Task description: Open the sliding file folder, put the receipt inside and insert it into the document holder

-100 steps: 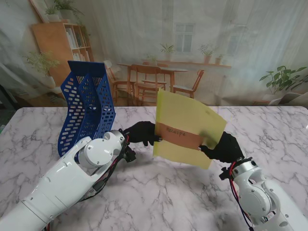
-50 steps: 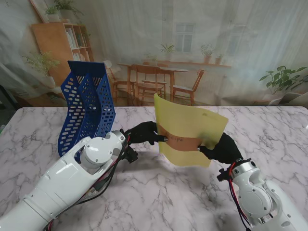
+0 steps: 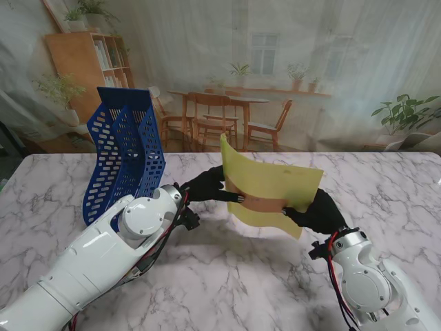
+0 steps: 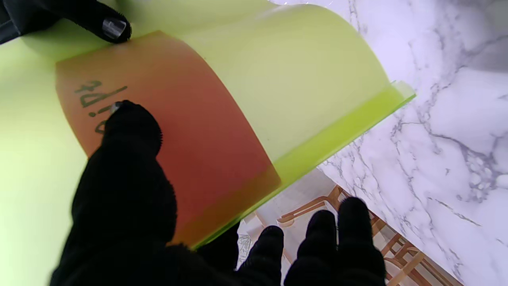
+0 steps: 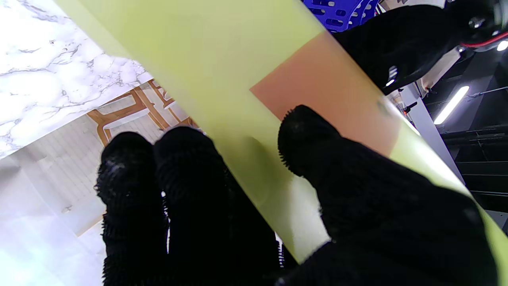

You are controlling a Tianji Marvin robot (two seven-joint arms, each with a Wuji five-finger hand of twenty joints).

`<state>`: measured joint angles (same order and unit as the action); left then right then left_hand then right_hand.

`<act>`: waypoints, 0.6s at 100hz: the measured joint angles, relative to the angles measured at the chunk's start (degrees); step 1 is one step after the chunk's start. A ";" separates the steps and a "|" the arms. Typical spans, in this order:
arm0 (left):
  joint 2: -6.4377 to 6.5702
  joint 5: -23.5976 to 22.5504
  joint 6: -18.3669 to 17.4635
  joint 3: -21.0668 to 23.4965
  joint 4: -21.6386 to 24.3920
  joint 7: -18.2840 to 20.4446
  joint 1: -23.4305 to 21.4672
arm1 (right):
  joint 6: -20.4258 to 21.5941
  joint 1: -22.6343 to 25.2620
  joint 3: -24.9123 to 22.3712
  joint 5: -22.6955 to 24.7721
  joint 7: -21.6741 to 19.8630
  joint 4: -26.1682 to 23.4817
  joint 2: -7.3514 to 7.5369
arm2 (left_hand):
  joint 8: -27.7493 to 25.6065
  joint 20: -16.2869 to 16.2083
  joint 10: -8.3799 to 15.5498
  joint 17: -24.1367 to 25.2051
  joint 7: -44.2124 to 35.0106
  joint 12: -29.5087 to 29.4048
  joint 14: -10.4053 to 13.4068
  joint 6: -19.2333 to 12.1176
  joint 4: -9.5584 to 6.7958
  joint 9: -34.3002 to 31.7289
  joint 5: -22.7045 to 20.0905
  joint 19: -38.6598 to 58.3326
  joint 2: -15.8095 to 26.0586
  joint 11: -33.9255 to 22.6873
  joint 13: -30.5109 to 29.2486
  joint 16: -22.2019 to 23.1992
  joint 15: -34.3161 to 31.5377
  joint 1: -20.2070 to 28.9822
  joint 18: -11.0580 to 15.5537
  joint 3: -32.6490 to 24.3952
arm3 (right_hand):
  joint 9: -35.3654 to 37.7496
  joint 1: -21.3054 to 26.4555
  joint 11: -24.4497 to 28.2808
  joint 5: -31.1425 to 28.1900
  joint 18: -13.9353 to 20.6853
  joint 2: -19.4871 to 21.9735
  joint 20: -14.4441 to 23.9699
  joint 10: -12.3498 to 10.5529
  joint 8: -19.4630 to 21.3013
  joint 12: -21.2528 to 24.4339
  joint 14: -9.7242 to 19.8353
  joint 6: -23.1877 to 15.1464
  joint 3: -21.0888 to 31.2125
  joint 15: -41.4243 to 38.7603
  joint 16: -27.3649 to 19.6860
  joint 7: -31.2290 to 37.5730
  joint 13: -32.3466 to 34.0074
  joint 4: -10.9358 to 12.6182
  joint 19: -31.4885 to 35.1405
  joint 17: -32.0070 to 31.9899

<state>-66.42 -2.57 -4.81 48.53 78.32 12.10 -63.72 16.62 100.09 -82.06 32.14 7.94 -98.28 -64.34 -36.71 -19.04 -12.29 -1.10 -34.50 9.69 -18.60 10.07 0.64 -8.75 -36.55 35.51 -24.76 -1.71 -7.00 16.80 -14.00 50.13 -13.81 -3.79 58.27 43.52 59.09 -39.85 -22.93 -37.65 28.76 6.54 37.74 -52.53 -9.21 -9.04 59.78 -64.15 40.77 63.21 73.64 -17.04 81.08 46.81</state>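
Both hands hold the translucent yellow file folder [image 3: 272, 183] above the middle of the table, bent and tilted. The orange receipt [image 3: 265, 203] shows through it, with dark handwriting [image 4: 95, 95]. My left hand [image 3: 207, 188] pinches the folder's left edge, thumb [image 4: 131, 131] pressed on the receipt area [image 4: 178, 131]. My right hand [image 3: 318, 212] grips the folder's right edge, thumb [image 5: 313, 139] on one face of the folder [image 5: 198, 51] and fingers [image 5: 158, 178] behind it. The blue mesh document holder [image 3: 127, 148] stands at the far left, just beyond my left forearm.
The marble table [image 3: 227, 276] stretches nearer to me and to the right. A printed backdrop of a room with chairs and plants [image 3: 227, 103] rises behind the table's far edge.
The folder has curled a little more between the hands. Both hands keep their hold.
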 measured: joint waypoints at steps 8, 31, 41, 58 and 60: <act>-0.19 0.26 0.00 0.15 0.00 -0.79 -0.22 | -0.02 0.00 -0.01 -0.07 0.03 -0.09 -0.02 | 1.15 3.55 0.50 1.71 -2.11 0.01 -0.12 -0.01 0.01 -0.01 -0.92 -6.67 -0.01 -0.53 1.96 -2.75 3.26 -0.05 -1.74 -0.01 | 0.00 0.00 0.00 0.00 -0.01 0.00 0.00 0.00 0.00 0.00 0.00 0.00 0.00 0.00 0.00 0.00 0.00 0.00 0.00 -0.04; -0.43 -1.21 -1.10 -0.19 -0.40 -2.32 -0.18 | -0.39 0.00 -0.01 -1.05 -0.51 -0.47 -0.03 | 10.20 11.39 1.32 2.59 10.88 -1.35 3.15 -2.80 0.01 -0.01 4.69 -25.77 0.03 -1.76 3.52 -6.15 10.05 -1.41 -0.07 -0.01 | 0.00 0.02 0.00 0.00 -0.02 0.00 0.00 0.00 0.00 0.00 -0.01 0.00 0.02 0.00 0.00 0.00 0.00 0.20 0.00 -0.33; -0.47 0.47 -1.12 -0.19 -0.45 -1.71 -0.16 | -0.65 -0.02 0.05 -1.38 -0.82 -0.60 -0.03 | 17.42 9.39 0.86 -3.86 24.19 -1.37 3.24 -2.98 0.01 -1.26 15.19 -25.03 1.03 -3.28 -1.04 -4.54 4.99 -0.59 -0.05 -0.94 | 0.00 0.03 0.00 0.00 -0.02 0.00 0.00 0.01 0.00 0.00 -0.02 0.00 0.03 0.07 -0.02 0.00 0.00 0.20 0.00 -0.36; -0.46 4.67 -0.05 -0.10 -0.16 0.84 -0.17 | -1.30 -0.30 0.48 -1.68 -0.14 -0.57 -0.10 | 24.98 -2.46 -0.24 -10.61 30.29 2.74 2.64 -5.58 0.01 -14.82 19.63 5.60 0.16 -10.34 -20.90 2.68 -4.89 2.28 -0.18 -1.12 | 0.00 0.03 0.00 -0.02 -0.05 0.00 0.00 0.02 0.47 0.00 -0.03 0.00 0.11 0.44 -0.19 0.00 0.00 0.24 0.00 -0.38; -0.46 4.68 0.26 -0.07 -0.06 0.90 -0.21 | -1.35 -0.38 0.56 -1.67 0.35 -0.46 -0.14 | 24.98 -3.70 -0.25 -10.99 30.01 4.33 2.08 -6.27 0.14 -16.38 19.05 8.21 0.23 -11.77 -22.16 4.92 -6.12 2.37 -0.40 -0.94 | 0.00 0.03 0.00 -0.02 -0.05 0.00 0.00 0.02 0.47 0.00 -0.03 0.00 0.11 0.44 -0.19 0.00 0.00 0.24 0.00 -0.38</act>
<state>-66.88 2.10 -4.54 48.46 78.26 13.00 -63.93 15.27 99.71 -81.50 30.47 8.29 -98.75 -64.48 -11.73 -22.74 -12.53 -12.09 -4.50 14.02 -16.52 3.80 0.78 -25.13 -17.50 43.72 -24.53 -13.48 -29.16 21.72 -20.12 52.50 -14.21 -4.73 58.27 43.55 59.09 -39.87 -22.97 -37.65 28.77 6.56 38.22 -52.53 -9.24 -9.04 59.90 -63.72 40.58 63.21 73.64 -16.80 81.08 46.44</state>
